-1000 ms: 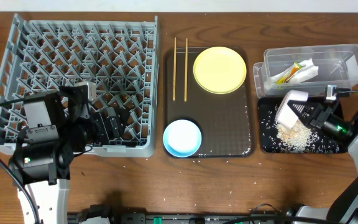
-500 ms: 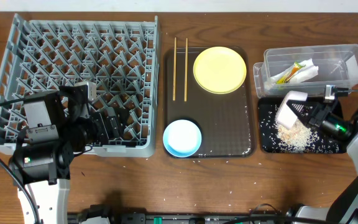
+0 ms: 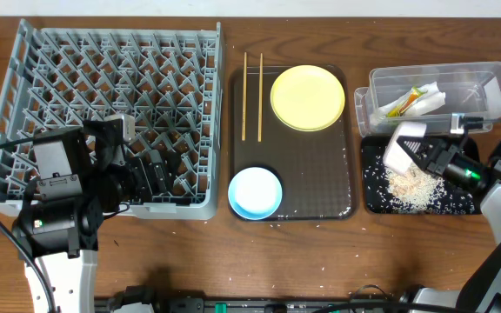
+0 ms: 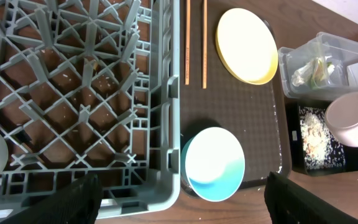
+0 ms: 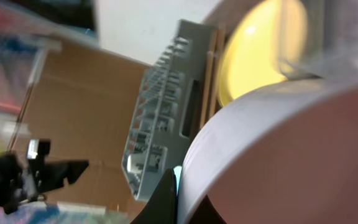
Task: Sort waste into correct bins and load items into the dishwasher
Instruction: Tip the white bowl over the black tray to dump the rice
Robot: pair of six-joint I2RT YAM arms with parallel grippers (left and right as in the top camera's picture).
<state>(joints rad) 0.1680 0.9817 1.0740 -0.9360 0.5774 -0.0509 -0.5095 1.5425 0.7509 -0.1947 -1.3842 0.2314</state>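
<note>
My right gripper (image 3: 426,156) is shut on the rim of the white bowl (image 3: 404,143), which is tipped on its side over the black tray (image 3: 461,206). A heap of rice scraps (image 3: 411,189) lies in the tray below it. In the right wrist view the white bowl (image 5: 291,155) fills the lower right of the frame, a finger (image 5: 163,200) pressed on its rim. The clear tub (image 3: 485,83) holds the napkin (image 3: 430,100) and the wrapper (image 3: 403,104). My left gripper (image 4: 185,202) stands open over the front right corner of the grey dish rack (image 3: 103,87), beside the blue bowl (image 4: 215,163).
A dark brown serving tray (image 3: 311,174) in the middle carries the yellow plate (image 3: 308,97), the chopsticks (image 3: 252,84) and the blue bowl (image 3: 255,192). Loose rice grains dot the table near the front edge. A pale round object shows at the left edge of the left wrist view.
My right gripper and the white bowl have shifted slightly up and to the left over the black tray. The left arm has not moved.
</note>
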